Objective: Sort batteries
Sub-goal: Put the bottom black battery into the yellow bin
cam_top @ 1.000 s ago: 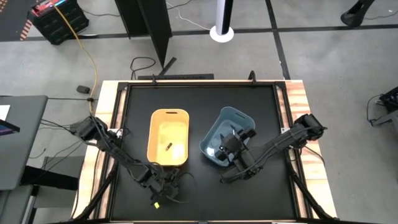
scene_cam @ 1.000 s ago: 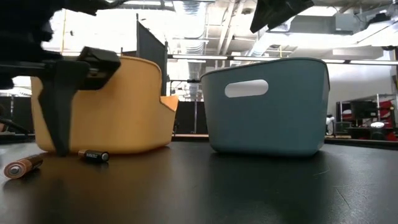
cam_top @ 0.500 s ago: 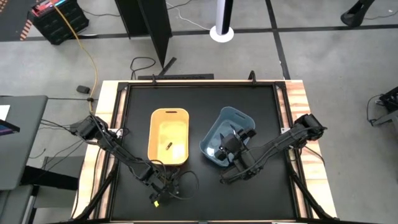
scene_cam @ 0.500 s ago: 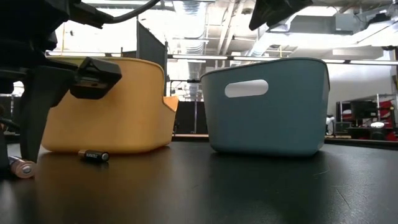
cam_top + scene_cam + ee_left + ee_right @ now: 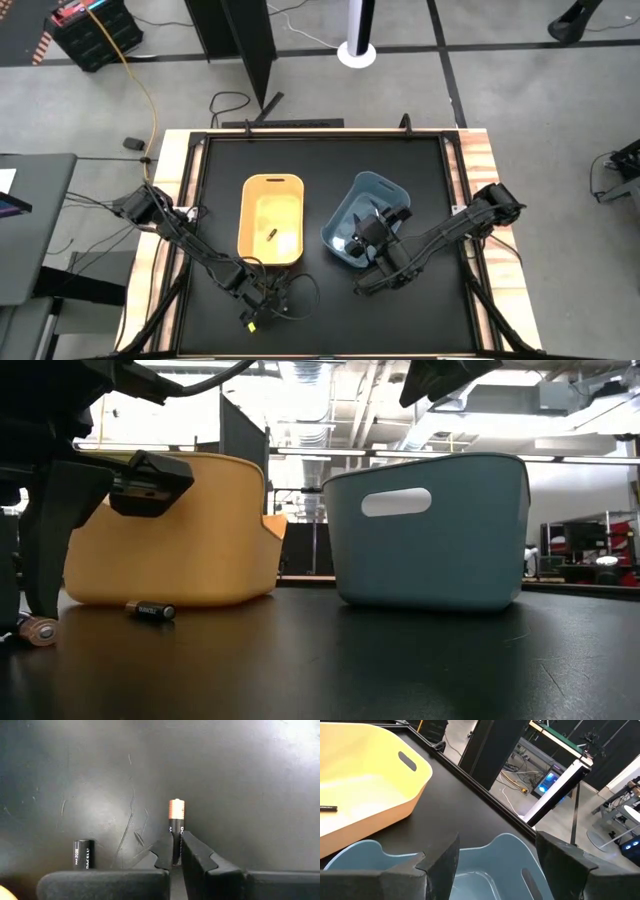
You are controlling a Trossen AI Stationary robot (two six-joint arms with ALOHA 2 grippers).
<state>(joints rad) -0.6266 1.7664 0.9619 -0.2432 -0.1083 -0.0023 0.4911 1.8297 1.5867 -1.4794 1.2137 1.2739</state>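
Left gripper (image 5: 174, 851): sitting at the table's 7 o'clock edge, fingers pinching the black copper-tipped cylindrical battery (image 5: 176, 829).
Second black battery (image 5: 83, 854): lying on the black table (image 5: 420, 180) just beside it.
Right gripper (image 5: 495, 862): hovering spread over the blue plastic bin (image 5: 345, 215), at 4 o'clock.
Yellow plastic bin (image 5: 270, 190): holding one dark battery (image 5: 271, 234).

Partial print "DACEL" along the loose black battery (image 5: 83, 854)
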